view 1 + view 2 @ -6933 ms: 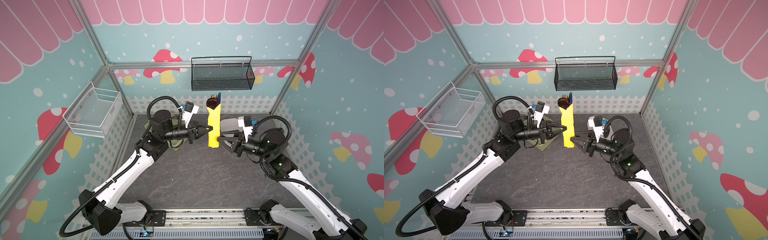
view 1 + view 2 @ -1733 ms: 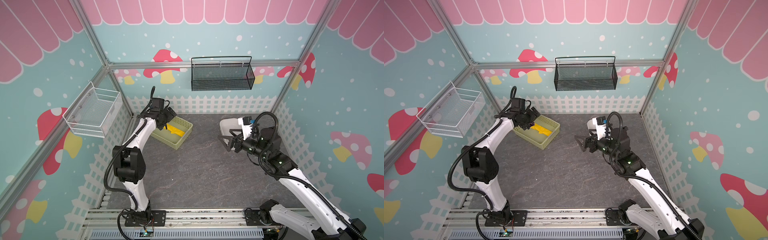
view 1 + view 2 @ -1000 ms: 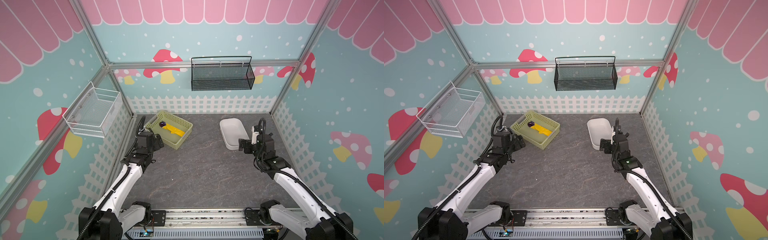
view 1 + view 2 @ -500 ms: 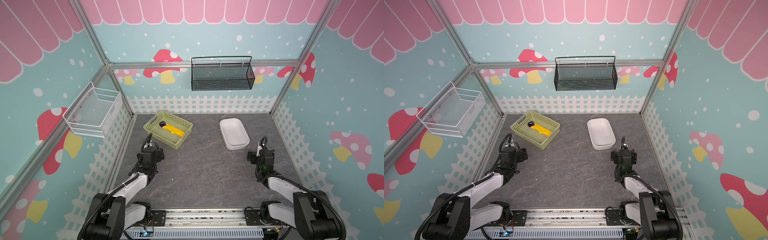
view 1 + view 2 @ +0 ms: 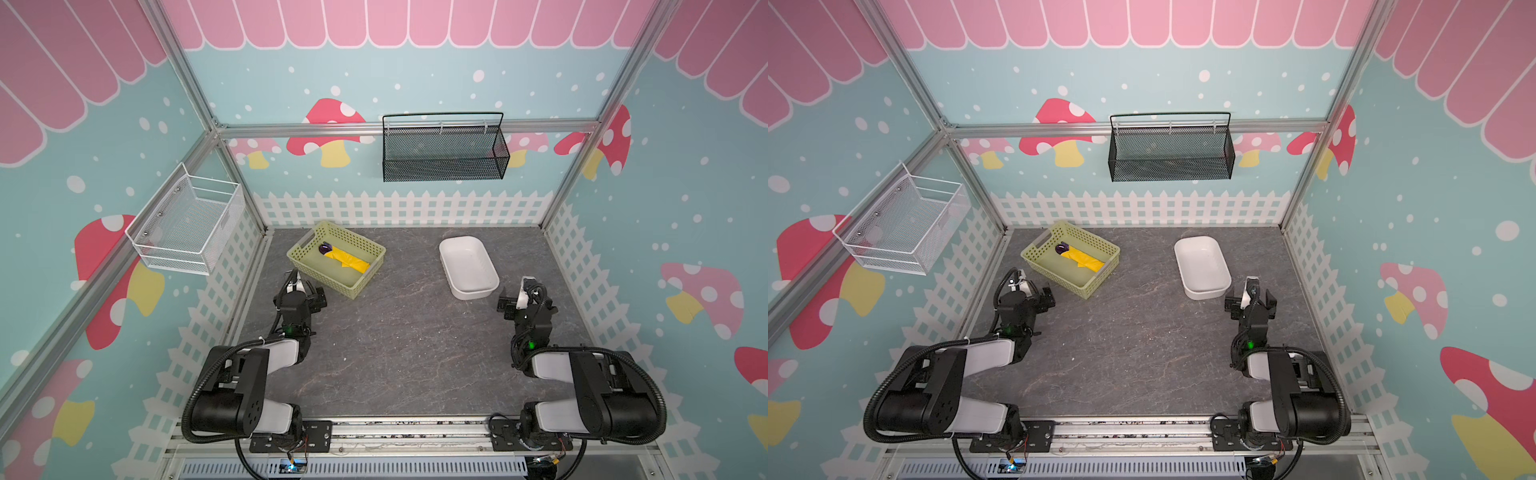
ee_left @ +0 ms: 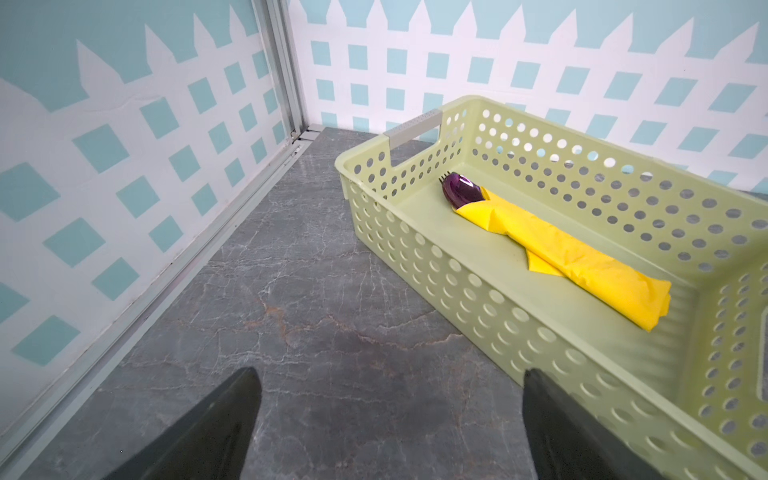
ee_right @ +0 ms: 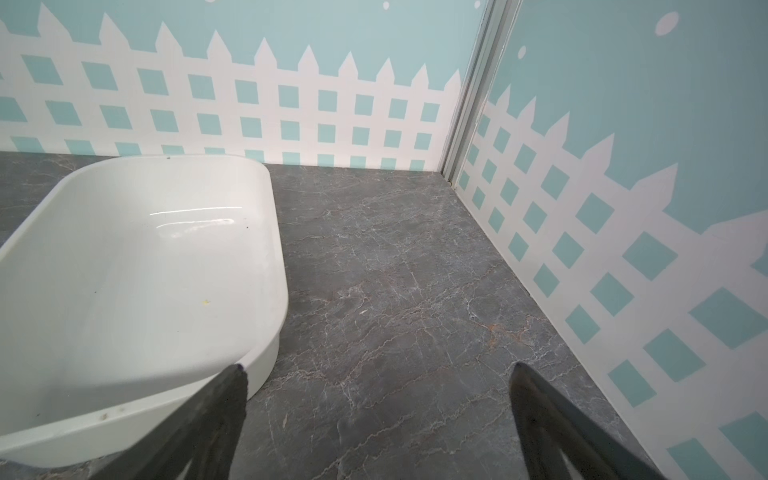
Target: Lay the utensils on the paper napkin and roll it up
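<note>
Paper napkin [image 6: 582, 257]: rolled, light, soft; best pinched gently mid-length.
Spoon [image 6: 459, 190]: slick bowl seen poking out.
Left jaws: spread wide, nothing held.
Right jaws: spread wide, nothing held.

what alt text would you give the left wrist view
A rolled yellow paper napkin lies in a pale green perforated basket, a purple spoon poking out one end. Open, empty jaws hang over the grey table nearby.

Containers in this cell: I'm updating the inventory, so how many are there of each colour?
Green: 1, the perforated basket
White: 2, the tray and the wire wall basket
Black: 1, the mesh wall basket
Total: 4
</note>
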`<state>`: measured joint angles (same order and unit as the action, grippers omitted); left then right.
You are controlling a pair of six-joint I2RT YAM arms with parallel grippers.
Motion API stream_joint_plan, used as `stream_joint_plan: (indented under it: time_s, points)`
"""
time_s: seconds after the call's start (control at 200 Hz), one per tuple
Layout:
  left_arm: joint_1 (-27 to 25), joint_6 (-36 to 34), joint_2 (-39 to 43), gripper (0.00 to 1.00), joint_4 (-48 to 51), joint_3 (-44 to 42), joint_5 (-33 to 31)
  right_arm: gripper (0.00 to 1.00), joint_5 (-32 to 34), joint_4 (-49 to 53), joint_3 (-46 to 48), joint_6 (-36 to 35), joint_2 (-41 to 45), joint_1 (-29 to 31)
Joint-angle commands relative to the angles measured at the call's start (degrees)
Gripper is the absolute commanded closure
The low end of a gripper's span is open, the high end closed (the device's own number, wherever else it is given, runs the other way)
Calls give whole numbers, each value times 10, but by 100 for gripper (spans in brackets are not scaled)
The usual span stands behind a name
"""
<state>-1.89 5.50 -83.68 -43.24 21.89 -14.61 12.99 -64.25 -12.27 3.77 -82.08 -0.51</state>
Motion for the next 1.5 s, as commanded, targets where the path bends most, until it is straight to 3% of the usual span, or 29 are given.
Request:
stream_joint_plan:
  time_s: [0.0,0.06,0.14,0.29,1.496]
  points:
    - [11,-14,-32,1,-97,-14,55,0,-56,-100,12,-6,-34,-9]
    - [11,-21,-47,0,-135,-22,67,0,-78,-126,15,-15,-52,-9]
    - [9,-32,-42,0,-61,10,87,1,-81,-127,15,-18,-54,-9]
    - [-3,-38,-46,0,-66,10,50,0,-80,-128,16,-18,-52,-9]
    - [0,-40,-44,0,-68,8,78,0,-81,-129,16,-19,-52,-9]
